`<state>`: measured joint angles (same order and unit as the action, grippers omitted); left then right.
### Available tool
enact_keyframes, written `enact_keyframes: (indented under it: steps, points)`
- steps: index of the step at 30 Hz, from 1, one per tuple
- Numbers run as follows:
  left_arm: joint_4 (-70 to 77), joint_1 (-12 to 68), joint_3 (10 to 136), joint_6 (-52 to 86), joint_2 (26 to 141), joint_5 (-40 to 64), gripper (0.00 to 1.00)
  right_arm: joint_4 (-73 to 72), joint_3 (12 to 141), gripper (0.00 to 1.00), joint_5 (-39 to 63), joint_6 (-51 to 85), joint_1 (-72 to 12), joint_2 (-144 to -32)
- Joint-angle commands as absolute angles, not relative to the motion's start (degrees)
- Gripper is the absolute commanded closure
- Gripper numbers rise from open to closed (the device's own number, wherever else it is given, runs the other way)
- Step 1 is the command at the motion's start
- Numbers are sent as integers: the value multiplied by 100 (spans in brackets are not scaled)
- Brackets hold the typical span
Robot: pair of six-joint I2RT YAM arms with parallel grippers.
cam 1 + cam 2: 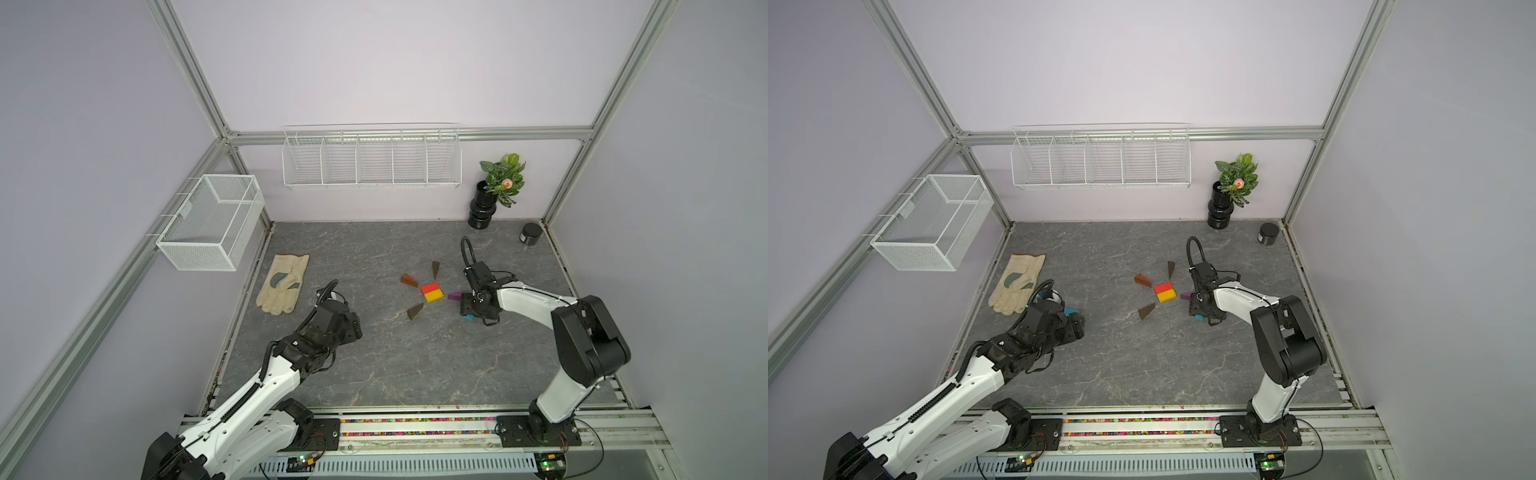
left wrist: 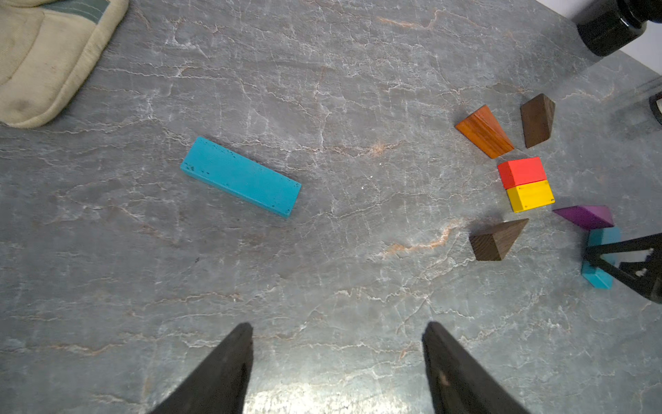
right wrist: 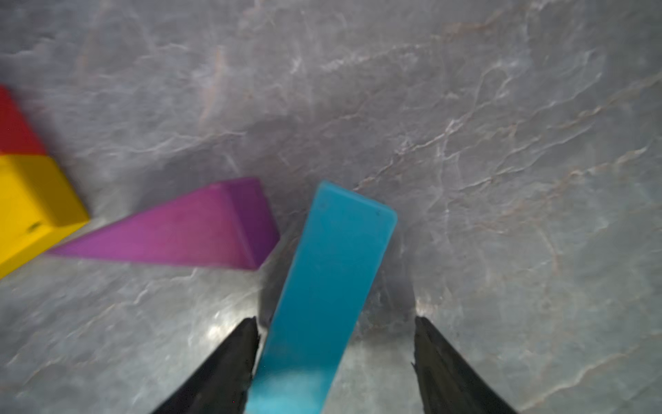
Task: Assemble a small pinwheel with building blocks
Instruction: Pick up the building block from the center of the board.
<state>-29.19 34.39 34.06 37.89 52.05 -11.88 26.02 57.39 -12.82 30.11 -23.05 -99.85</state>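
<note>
Right gripper (image 3: 335,322): fingers apart, straddling the teal bar (image 3: 333,272), not clamped. Bar hugs one finger, likely the stem. Purple wedge (image 3: 200,229) sits just outside that finger. Left gripper (image 2: 338,326) is apart and empty; spare teal bar (image 2: 240,176) lies ahead of its tips, well off the pinwheel (image 2: 524,182).

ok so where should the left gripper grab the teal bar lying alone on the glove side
Across its narrow width at about mid-length, coming straight down. The teal bar lies flat on the table with both long edges free and nothing near them. The open left gripper would likely need to turn to straddle those edges.
</note>
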Motion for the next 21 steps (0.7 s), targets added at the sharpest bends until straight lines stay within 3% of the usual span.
enact_keyframes:
  steps: [1, 8, 15, 21]
  points:
    - [-2913, 3415, 3349, 3806, 5133, -1166, 23, 2632, 5812, 39, -1439, 3334, -2338, -10172]
    - [-2936, 3411, 3331, 3806, 5116, -1146, 23, 2607, 5382, 68, -1600, 3385, -2298, -9814]
    - [-2865, 3410, 3278, 3756, 5012, -1207, 23, 2701, 4882, 77, -1387, 3076, -2241, -9008]
    - [-2889, 3411, 3261, 3727, 4843, -1353, 23, 3184, 4751, 79, -1352, 2925, -2536, -7871]
